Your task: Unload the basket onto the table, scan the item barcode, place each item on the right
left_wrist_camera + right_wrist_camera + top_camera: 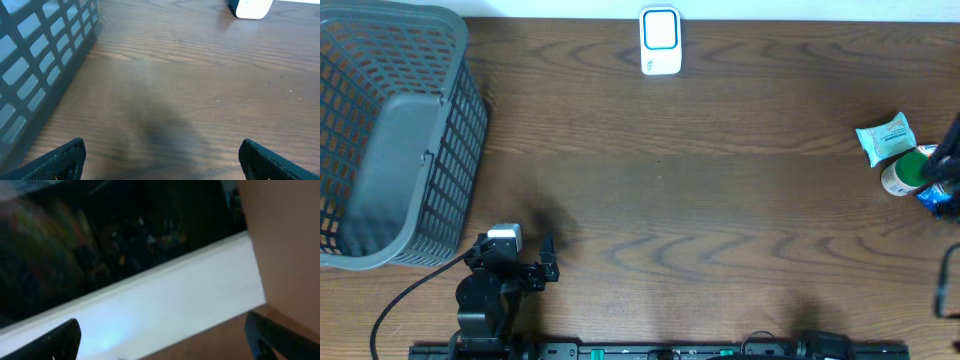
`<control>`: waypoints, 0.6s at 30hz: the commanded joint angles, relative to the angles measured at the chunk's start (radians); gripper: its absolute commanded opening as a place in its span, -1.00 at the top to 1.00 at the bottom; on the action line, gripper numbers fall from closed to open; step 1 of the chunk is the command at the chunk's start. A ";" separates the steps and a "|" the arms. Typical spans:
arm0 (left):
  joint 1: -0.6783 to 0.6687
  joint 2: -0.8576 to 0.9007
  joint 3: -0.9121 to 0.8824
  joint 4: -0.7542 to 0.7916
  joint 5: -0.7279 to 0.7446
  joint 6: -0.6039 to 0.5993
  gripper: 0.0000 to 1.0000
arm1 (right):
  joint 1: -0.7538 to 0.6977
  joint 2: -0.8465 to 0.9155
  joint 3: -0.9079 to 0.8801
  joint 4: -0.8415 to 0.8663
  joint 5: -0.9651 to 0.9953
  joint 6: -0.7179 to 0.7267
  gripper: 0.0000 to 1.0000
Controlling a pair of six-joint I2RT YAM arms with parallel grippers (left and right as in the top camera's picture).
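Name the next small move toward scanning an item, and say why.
Probably turn the right pincer down toward the teal plastic packet at the brown wooden table's right edge. Its jaws stand open and empty, its wrist view shows no item, and nothing lies near the white box-shaped scanner. The left pincer sits far off, beside the grey plastic basket.

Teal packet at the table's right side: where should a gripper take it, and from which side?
Probably from straight above, jaws across its narrow width near the left end: the teal packet lies flat on the table, and a green-and-white container crowds its lower right.
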 commanded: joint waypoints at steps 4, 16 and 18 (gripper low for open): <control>0.005 -0.002 -0.015 0.000 -0.007 0.017 -0.96 | 0.018 -0.216 -0.370 0.208 -0.022 0.073 -0.98; 0.005 -0.002 -0.015 0.000 -0.007 0.017 -0.96 | 0.125 -0.538 -0.944 0.538 0.029 0.124 -0.99; 0.005 -0.002 -0.015 0.000 -0.007 0.017 -0.96 | 0.132 -0.572 -1.015 0.571 0.029 0.124 -0.99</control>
